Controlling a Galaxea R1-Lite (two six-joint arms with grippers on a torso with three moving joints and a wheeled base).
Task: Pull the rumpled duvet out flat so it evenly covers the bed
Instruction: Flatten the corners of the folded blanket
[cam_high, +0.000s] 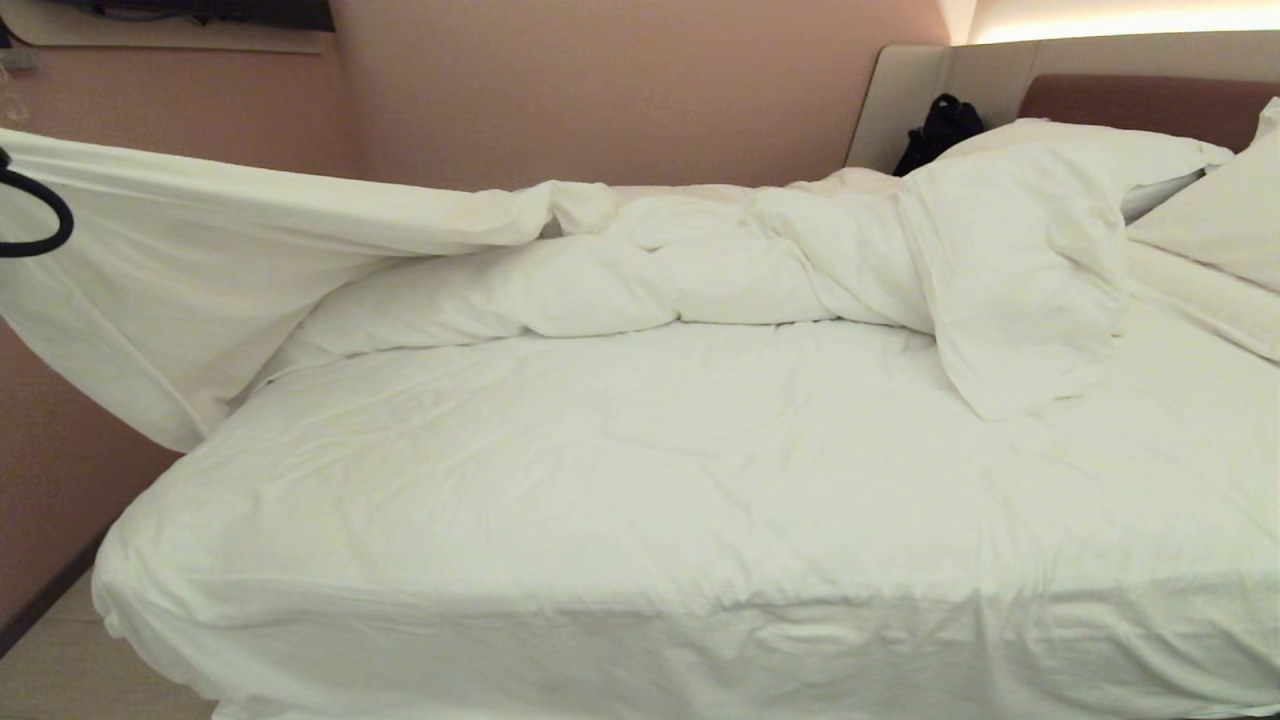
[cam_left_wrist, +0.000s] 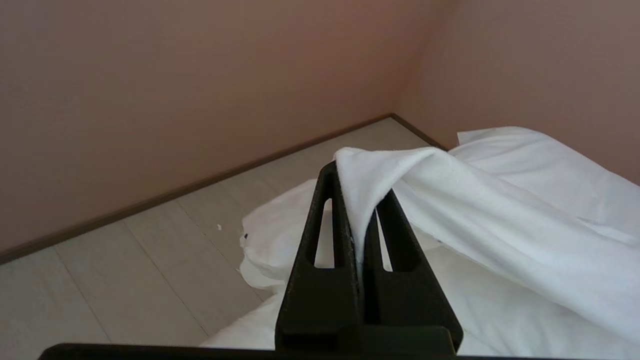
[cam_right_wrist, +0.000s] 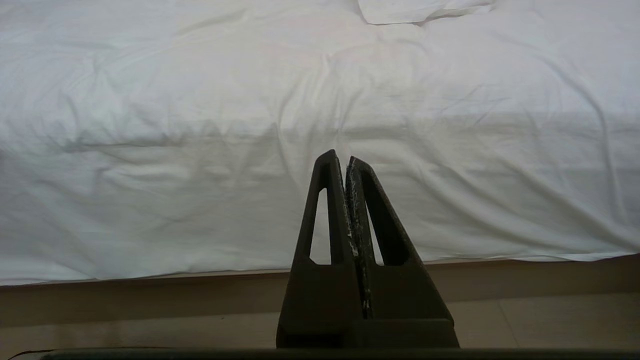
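Only the white sheet lies over the near part of the bed (cam_high: 1150, 100); the white duvet is bunched in a rumpled ridge along the far side. One end of it (cam_high: 150, 260) is lifted and stretched taut toward the left edge of the head view, past the foot of the bed. My left gripper (cam_left_wrist: 357, 182) is shut on a fold of that duvet end (cam_left_wrist: 450, 200), above the floor; in the head view only its black cable (cam_high: 40, 215) shows. The right gripper (cam_right_wrist: 345, 159) is shut on nothing, low, facing the sheet (cam_right_wrist: 320, 100) hanging over the bed's near side.
Plump white pillows (cam_high: 1220, 210) lie at the head end on the right, with a black bag (cam_high: 940, 130) in the corner behind them. Pink walls (cam_high: 600, 90) stand close behind the bed and past its foot. Pale floor (cam_left_wrist: 125, 280) runs to a wall corner there.
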